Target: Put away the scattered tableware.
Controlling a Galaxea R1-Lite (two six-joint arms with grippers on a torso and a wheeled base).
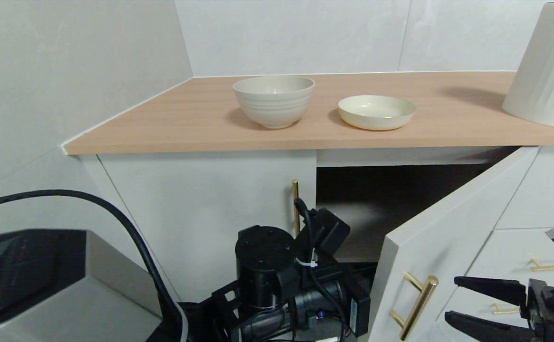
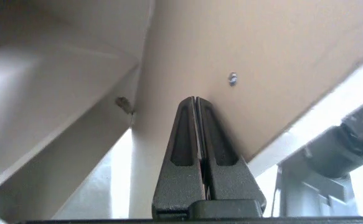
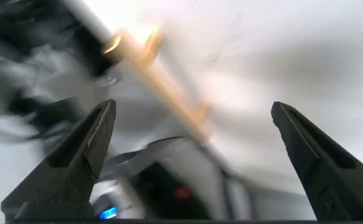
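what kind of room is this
Probably a home kitchen: a wooden counter with a bowl and a dish on it, white cabinets beneath, one door open.

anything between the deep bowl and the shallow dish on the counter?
Nothing. In the head view the deep bowl and the shallow dish stand apart, with only bare wooden countertop between them.
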